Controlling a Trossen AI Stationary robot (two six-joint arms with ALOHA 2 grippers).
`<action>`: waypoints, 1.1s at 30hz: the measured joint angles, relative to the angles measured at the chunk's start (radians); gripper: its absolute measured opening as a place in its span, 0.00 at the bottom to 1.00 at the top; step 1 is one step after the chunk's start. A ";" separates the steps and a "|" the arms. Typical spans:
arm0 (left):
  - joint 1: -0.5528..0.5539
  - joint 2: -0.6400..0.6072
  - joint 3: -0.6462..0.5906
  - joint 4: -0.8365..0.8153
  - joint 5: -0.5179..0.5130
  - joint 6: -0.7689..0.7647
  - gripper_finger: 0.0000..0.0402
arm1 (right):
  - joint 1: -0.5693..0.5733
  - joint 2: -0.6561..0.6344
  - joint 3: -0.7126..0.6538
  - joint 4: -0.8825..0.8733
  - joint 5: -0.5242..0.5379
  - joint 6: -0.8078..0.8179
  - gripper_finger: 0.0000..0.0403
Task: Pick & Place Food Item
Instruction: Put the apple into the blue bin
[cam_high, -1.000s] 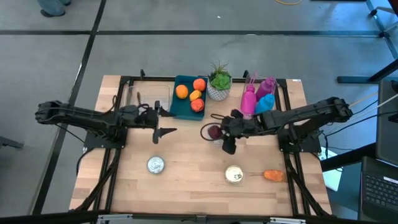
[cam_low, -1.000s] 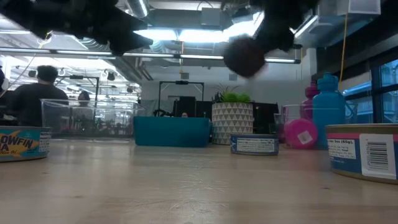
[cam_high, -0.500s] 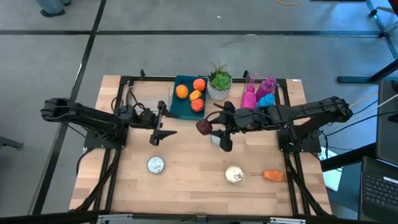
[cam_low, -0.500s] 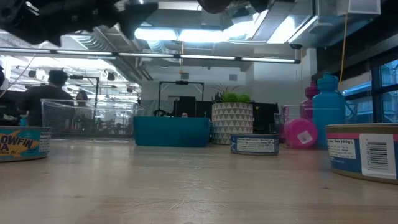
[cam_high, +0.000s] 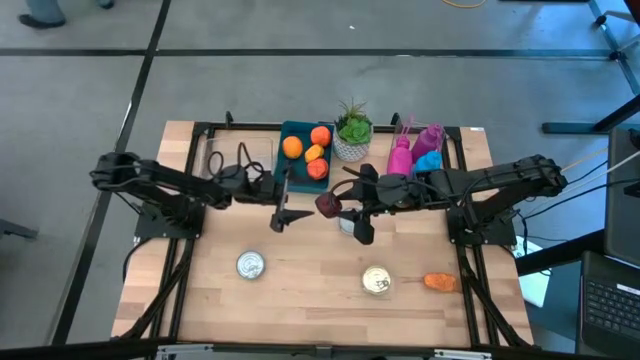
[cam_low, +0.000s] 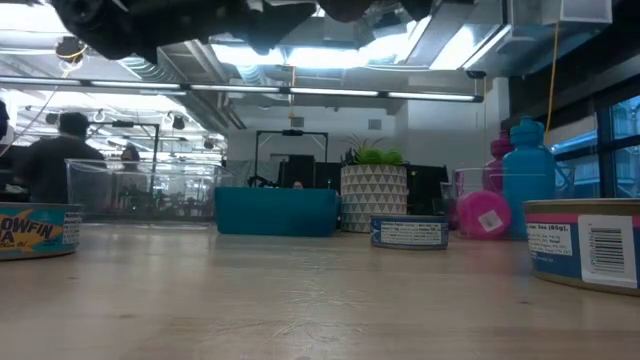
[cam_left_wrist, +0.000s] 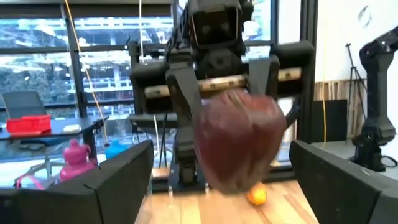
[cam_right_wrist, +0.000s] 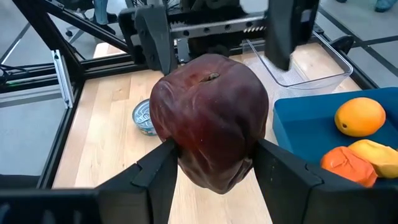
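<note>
Right pincer (cam_high: 333, 206) clamps the dark-red fruit (cam_high: 327, 204) (aloft), facing wide-open left pincer (cam_high: 283, 203) beside blue tray (cam_high: 297, 169).

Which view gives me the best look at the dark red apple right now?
The right wrist view: the dark red apple fills it, clamped in the right gripper. The left wrist view shows it blurred, the high view small, the low view only its dark underside, cut off at the top edge.

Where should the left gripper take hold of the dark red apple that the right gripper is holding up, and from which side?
On the apple's bare rounded flanks, coming straight in from the left gripper's own side. The right gripper's fingers pinch its far end, so the end facing left seems free.
</note>
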 joint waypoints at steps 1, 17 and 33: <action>0.003 0.005 0.010 0.001 0.006 -0.001 0.92 | 0.000 0.000 0.000 -0.001 0.000 0.000 0.49; 0.005 0.165 0.160 -0.001 0.111 -0.035 0.92 | 0.000 0.000 0.000 -0.001 -0.026 -0.008 0.49; 0.005 0.174 0.176 0.022 0.121 0.000 0.88 | 0.000 0.000 0.000 -0.010 -0.034 -0.011 0.49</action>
